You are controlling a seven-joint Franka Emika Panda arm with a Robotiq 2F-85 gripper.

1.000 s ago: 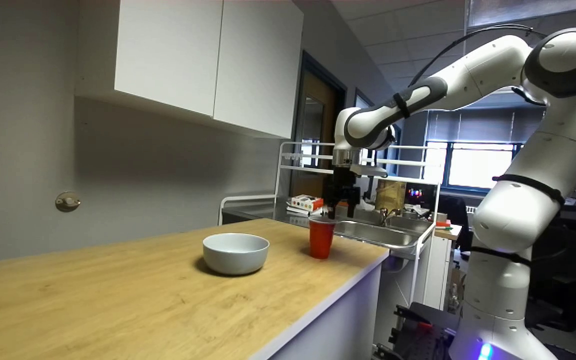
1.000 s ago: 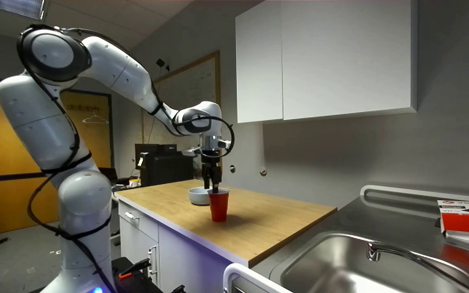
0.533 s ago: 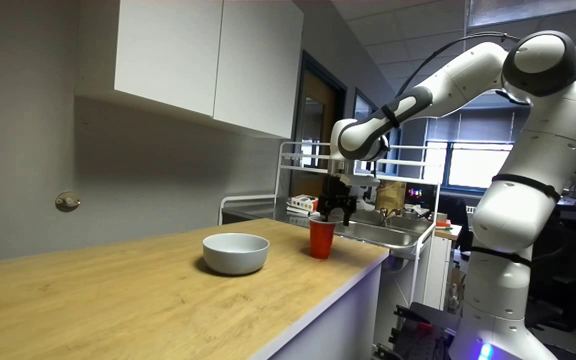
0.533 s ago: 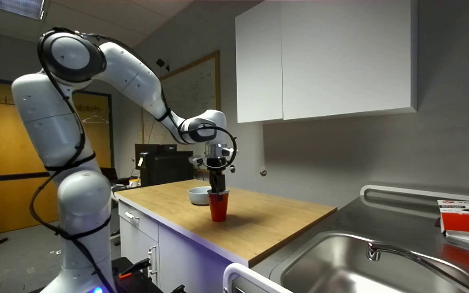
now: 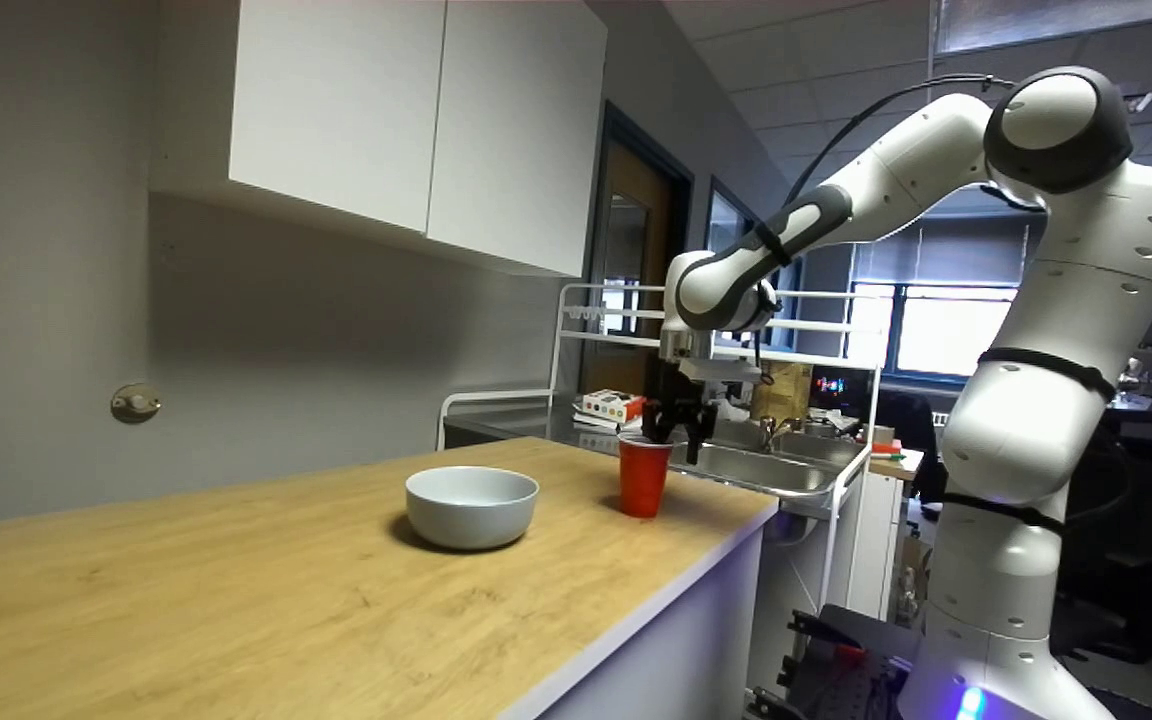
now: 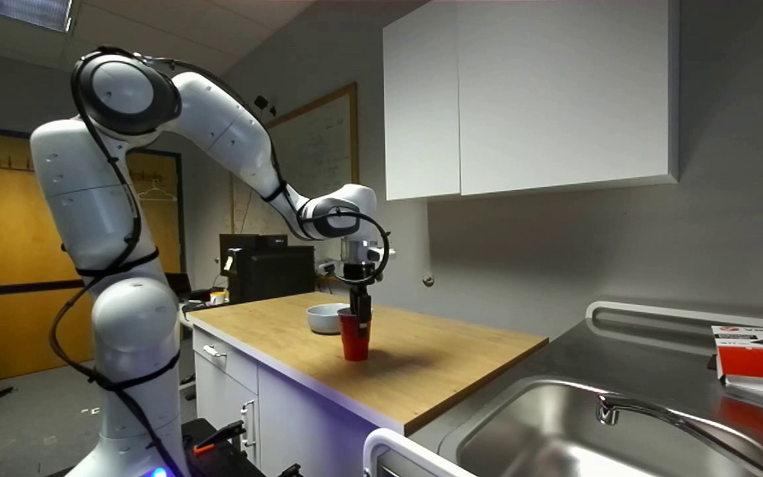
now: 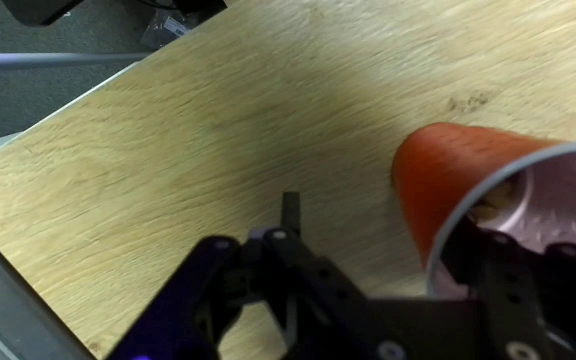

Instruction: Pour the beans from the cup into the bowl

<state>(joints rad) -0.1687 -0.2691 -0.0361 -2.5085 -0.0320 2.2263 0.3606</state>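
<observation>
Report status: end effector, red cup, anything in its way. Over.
End effector open, straddling one wall of the red cup. Cup upright on the counter, beans inside. Possible obstacle if lifted high: wall cabinet.

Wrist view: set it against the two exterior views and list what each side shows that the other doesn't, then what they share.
Only the wrist view shows the inside bottom of the cup, with what look like beans there.

Only the exterior views show the bowl, the wall cabinet and the robot's white arm.

Both show the red cup standing on the wooden counter and the open gripper straddling the cup's wall.
</observation>
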